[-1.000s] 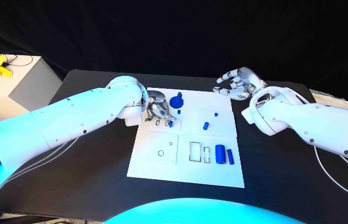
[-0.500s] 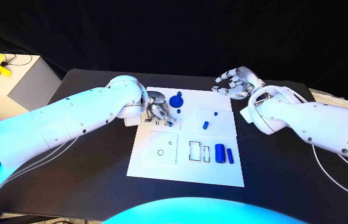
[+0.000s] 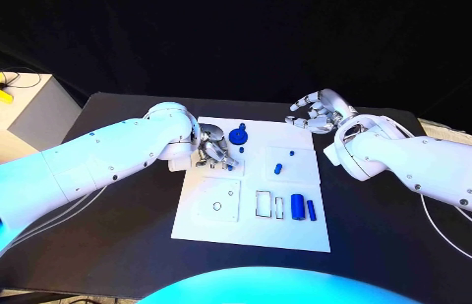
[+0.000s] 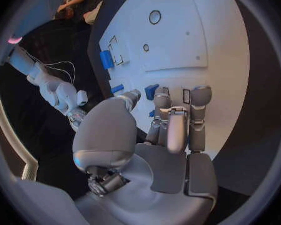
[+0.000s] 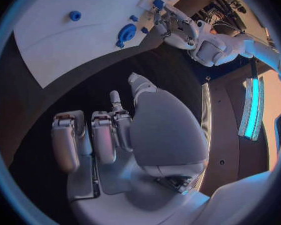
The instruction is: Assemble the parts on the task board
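One task board [image 3: 251, 229] on one counter [image 3: 118, 202]. Two robot hands: one left robot hand [image 3: 215, 150], one right robot hand [image 3: 313, 115].

On the board, blue parts of three kinds:
- One round blue part [image 3: 238, 138], like a disc.
- Two long blue parts, side by side: the thicker one [image 3: 297, 208] and the thinner one [image 3: 313, 210].
- Three small blue parts in the middle of the board: one [image 3: 292, 156], another and a third.

Also some small blue bits [image 3: 230, 168] under the fingers of the left robot hand, too hidden to count with certainty.

Four rectangular outlines [image 3: 264, 205] and two circle outlines [image 3: 218, 207] on the board.
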### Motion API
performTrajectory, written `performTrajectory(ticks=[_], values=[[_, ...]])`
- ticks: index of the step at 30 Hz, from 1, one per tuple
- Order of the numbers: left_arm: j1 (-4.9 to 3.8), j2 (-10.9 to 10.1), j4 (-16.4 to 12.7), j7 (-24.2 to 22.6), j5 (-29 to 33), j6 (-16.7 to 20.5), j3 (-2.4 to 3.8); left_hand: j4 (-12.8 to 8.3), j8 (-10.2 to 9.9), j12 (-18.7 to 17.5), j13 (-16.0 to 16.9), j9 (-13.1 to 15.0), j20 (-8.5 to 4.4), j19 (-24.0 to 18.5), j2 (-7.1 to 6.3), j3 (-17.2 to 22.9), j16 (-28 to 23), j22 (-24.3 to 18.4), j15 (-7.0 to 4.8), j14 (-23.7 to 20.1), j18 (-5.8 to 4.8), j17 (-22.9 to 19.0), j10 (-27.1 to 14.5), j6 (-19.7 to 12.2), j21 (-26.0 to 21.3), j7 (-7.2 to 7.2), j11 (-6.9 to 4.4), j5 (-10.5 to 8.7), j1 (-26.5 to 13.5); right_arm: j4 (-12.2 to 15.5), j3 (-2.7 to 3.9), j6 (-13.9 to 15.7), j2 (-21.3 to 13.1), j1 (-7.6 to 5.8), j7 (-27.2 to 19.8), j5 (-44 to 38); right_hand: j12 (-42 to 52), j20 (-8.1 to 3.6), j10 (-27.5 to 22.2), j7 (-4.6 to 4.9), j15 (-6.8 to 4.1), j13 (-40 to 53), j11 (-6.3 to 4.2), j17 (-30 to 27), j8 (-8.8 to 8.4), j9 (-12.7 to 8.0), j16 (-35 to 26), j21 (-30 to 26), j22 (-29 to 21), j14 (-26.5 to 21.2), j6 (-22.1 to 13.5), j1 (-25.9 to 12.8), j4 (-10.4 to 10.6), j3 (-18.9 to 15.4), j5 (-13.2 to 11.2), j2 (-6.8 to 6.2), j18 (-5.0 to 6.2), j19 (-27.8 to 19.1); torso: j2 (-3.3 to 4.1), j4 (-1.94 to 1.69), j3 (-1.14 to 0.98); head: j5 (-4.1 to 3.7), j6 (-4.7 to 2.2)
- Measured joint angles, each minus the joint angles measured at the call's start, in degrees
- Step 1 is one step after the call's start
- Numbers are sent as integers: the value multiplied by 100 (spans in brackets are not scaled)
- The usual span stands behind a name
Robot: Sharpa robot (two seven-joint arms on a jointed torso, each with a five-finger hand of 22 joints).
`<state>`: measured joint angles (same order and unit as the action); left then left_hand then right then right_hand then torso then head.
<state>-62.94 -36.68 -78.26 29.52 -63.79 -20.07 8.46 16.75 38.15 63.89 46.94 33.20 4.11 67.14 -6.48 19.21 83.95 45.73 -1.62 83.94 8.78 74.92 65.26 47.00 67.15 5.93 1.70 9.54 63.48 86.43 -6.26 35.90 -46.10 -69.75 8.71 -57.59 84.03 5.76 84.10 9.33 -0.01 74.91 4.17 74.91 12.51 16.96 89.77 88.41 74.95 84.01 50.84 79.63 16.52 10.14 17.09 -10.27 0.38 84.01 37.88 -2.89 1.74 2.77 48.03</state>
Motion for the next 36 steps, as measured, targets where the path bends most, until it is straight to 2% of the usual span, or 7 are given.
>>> performTrajectory(ticks=[11,31,35,36], values=[[0,29,19,2,92,-5,0,0,27,0,11,42,0,0,54,0,0,-6,0,0,0,0,-15,0,0,0,15,0,54,4,0,-16,12,5,14,0,0,0,0,0,0,-1,0,0,0,1,0,0,-1,0,0,0,0,0,0,0,0,0,-1,-9,0,-11,13],[0,92,175,5,163,-81,-14,0,33,36,48,66,0,0,54,1,0,30,0,0,0,-1,-36,0,1,0,-6,0,54,15,0,-36,14,9,26,0,0,0,0,0,0,3,0,0,0,1,0,0,-2,0,0,0,0,0,0,0,0,0,4,-21,0,-42,37],[0,106,216,6,163,-88,-15,-17,77,75,95,123,0,0,172,83,26,93,0,0,0,-1,-36,-22,46,-22,-6,0,172,15,0,-41,16,10,27,0,0,0,0,0,0,3,0,0,0,1,0,0,-3,0,0,0,0,0,0,0,0,0,4,-21,1,-46,41],[0,113,225,6,164,-89,-15,-23,77,86,97,133,0,0,164,89,26,98,0,0,0,-1,-36,-22,46,-22,-6,0,186,15,0,-43,16,10,27,0,0,0,0,0,0,3,0,0,0,1,0,0,-3,0,0,0,0,0,0,0,0,0,4,-20,1,-46,41]])
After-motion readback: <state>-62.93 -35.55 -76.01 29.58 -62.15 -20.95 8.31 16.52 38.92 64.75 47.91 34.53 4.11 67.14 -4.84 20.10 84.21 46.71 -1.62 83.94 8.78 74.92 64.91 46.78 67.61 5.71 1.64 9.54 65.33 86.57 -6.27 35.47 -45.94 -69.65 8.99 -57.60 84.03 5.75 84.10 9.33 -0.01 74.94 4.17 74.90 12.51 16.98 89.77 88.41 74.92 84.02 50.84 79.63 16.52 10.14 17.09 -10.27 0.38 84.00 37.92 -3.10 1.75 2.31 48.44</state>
